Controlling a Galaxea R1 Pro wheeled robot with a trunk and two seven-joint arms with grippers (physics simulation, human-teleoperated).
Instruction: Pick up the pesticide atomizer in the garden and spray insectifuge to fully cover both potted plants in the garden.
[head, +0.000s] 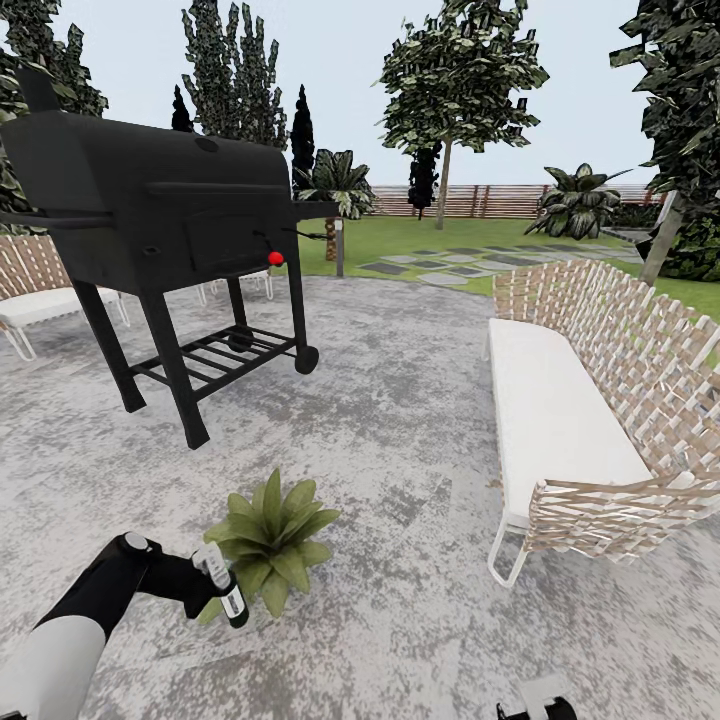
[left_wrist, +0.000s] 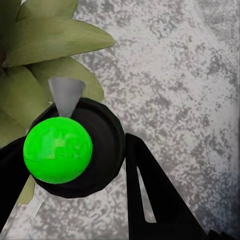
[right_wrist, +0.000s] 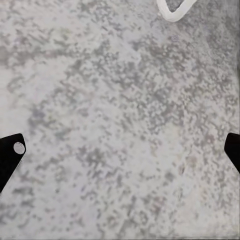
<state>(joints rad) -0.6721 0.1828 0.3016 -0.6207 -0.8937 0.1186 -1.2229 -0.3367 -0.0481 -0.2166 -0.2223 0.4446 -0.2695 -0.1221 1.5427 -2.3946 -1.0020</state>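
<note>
Pesticide atomizer (head: 226, 592): clamped in left gripper (head: 215, 585), held just beside potted plant (head: 272, 537) on grey paving (head: 400, 420). Right gripper (right_wrist: 120, 150): fingertips seen wide apart over paving, nothing held

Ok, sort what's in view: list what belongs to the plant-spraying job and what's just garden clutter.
Belongs to the job:
- pesticide atomizer, held in the left gripper
- potted plant, right beside the atomizer on the paving

Just lying about:
- black grill
- woven sofa with white cushion
- woven chair behind the grill
- stepping stones on the lawn
- wooden fence
</note>
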